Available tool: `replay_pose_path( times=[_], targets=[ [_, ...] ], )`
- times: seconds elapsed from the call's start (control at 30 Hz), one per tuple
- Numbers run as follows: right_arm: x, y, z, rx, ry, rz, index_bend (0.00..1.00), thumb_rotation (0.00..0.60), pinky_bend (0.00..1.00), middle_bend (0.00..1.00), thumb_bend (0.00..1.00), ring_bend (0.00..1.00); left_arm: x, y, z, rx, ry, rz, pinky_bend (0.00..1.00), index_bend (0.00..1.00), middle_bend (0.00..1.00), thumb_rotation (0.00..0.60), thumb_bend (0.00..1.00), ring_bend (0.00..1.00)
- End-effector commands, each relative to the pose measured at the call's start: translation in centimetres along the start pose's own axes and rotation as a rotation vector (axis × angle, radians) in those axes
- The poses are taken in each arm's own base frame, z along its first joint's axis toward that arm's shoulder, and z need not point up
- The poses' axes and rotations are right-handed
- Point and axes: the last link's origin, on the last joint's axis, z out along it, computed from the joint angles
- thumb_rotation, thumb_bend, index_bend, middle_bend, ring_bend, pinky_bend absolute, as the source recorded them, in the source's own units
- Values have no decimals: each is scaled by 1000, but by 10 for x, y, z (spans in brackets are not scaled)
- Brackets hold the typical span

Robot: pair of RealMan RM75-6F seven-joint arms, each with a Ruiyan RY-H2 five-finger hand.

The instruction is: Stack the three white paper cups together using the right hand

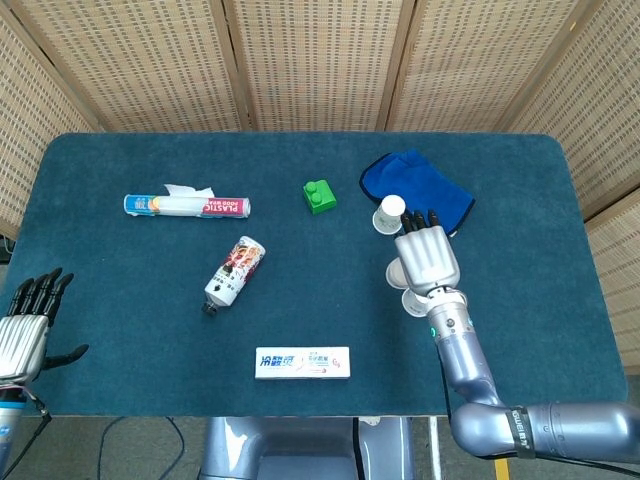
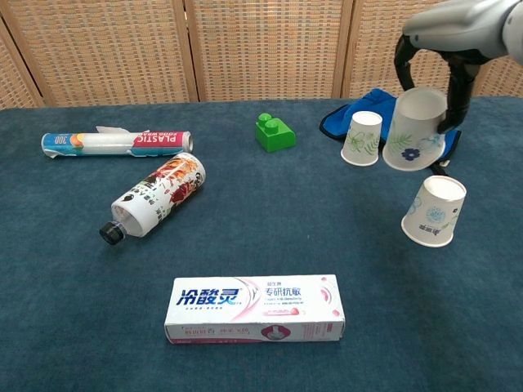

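My right hand [image 1: 428, 258] [image 2: 449, 37] grips a white paper cup [image 2: 414, 131] [image 1: 396, 272], mouth down, in the air. A second cup [image 2: 434, 211] [image 1: 413, 303] stands upside down on the table just below and slightly right of the held one. Also upside down, the third cup [image 2: 363, 138] [image 1: 390, 213] sits to the left of the held cup, against the blue mitt [image 2: 359, 110] [image 1: 420, 185]. At the table's near left edge my left hand [image 1: 25, 325] is open and holds nothing.
A green brick [image 2: 274, 131] sits left of the cups. A printed bottle [image 2: 153, 198] lies on its side at centre left, with a plastic-wrap roll [image 2: 118, 142] behind it. Near the front edge lies a toothpaste box [image 2: 255, 308].
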Motion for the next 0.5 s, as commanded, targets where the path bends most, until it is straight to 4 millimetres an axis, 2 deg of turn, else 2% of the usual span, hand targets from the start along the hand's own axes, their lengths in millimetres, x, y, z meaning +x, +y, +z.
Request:
replay_pose_path(
  times=[0.03, 0.17, 0.5],
  targets=[
    [-5, 8, -5, -19, -28, -12, 569, 600, 196, 267, 196, 175, 0, 0, 0, -1, 2, 1, 0, 0, 0, 600, 46, 0],
    [-16, 16, -9, -31, -61, 0, 570, 600, 196, 267, 196, 175, 1, 2, -1, -9, 7, 4, 0, 0, 0, 600, 46, 0],
    [-34, 18, -4, -15, -91, 21, 565, 600, 195, 260, 196, 176, 1, 6, -3, -20, 14, 8, 0, 0, 0, 600, 46, 0]
  ],
)
